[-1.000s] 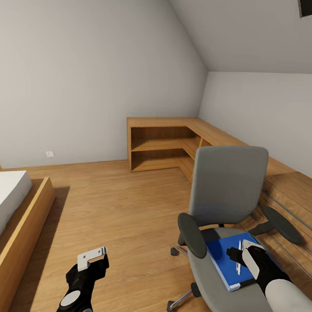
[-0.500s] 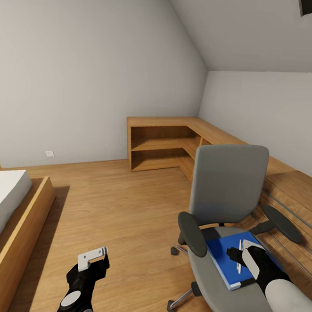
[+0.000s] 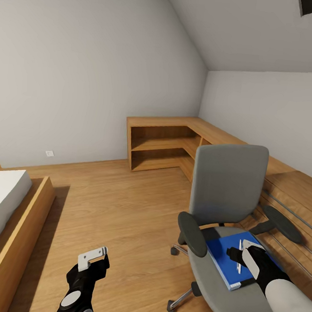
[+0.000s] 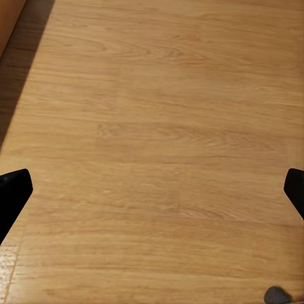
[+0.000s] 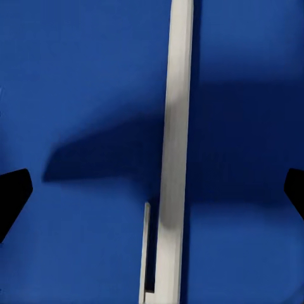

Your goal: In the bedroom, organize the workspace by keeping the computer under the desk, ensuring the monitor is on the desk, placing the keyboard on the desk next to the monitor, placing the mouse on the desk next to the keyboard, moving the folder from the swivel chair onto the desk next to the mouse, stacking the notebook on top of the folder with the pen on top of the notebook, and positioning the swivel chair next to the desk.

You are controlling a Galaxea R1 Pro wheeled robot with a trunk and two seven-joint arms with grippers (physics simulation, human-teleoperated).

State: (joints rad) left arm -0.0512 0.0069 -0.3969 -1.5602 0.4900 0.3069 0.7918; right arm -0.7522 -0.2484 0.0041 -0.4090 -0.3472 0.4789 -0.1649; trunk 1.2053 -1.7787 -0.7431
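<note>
At the lower left of the head view, the left gripper (image 3: 96, 258) hangs over bare wooden floor (image 3: 118, 209), its fingers (image 4: 12, 193) spread wide apart with nothing between them. At the lower right, the right gripper (image 3: 243, 256) sits just above the blue folder (image 3: 222, 259), which lies flat on the grey seat of the swivel chair (image 3: 226, 190); the thin white pen (image 3: 240, 252) rests lengthwise on the folder, directly beneath that gripper. In the right wrist view the pen (image 5: 174, 164) runs between the dark fingers (image 5: 14, 196), which stand well apart at either edge of the frame and are not closed on it, with the folder (image 5: 82, 95) behind. At the left edge, a bed (image 3: 0, 208) with a wooden frame shows. Farther back, at centre frame, a low wooden corner shelf unit (image 3: 161, 144) stands against the grey walls beneath a sloping ceiling.
</note>
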